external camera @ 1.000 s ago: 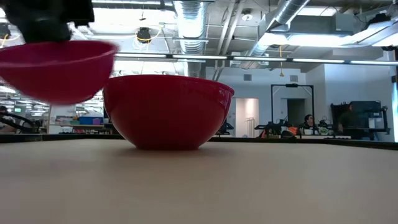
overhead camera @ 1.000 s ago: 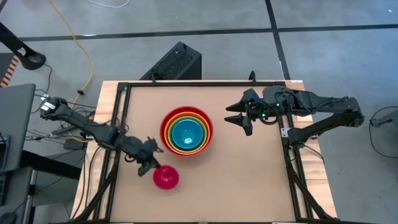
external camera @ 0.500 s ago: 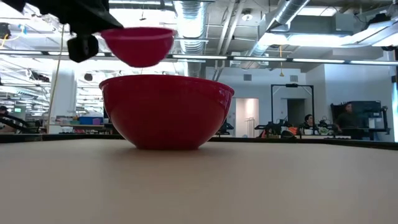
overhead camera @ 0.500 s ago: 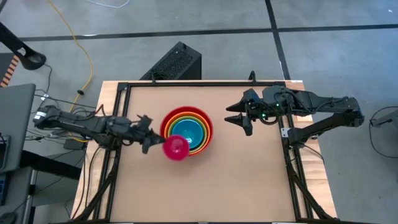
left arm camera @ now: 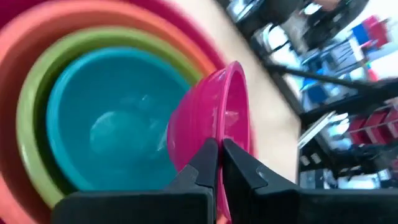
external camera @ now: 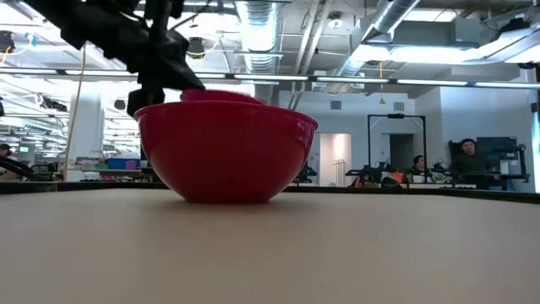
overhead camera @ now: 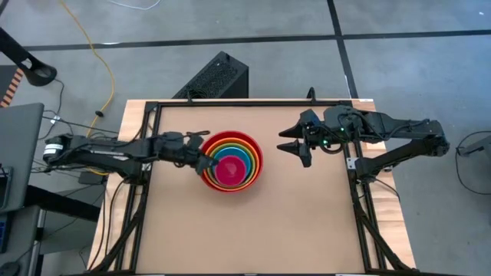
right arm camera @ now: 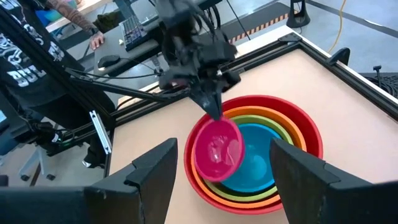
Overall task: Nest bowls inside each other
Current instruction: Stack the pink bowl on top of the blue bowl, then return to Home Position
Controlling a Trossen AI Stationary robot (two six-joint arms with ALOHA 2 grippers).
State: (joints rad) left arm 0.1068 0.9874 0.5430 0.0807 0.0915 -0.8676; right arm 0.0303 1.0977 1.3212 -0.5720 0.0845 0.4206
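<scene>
A stack of nested bowls [overhead camera: 244, 147] stands mid-table: red outermost [external camera: 224, 156], then orange, green and teal [left arm camera: 109, 127]. A small pink bowl [overhead camera: 229, 170] hangs over the stack's middle, with my left gripper [overhead camera: 205, 159] shut on it. In the low view only the pink bowl's top [external camera: 224, 95] shows above the red rim. My right gripper [overhead camera: 294, 147] stands open, raised to the right of the stack, with nothing between its fingers. My left gripper pinches the pink bowl's rim [left arm camera: 219, 134] on its left side, one finger inside the bowl and one outside. The fingers [right arm camera: 210, 102] come from the table's left, slanting down. The bowl is tilted over the teal bowl; whether it touches it, I cannot tell.
A black frame [overhead camera: 153, 115] runs along the table's edges. Bare tabletop [overhead camera: 253, 230] lies near of the stack. In the low view, people sit at desks far behind the table [external camera: 418, 169].
My left gripper has swung from the table's near left toward the far side and the right, carrying the pink bowl from beside the stack to over its middle. It has stayed shut on the bowl. The stack has not moved.
</scene>
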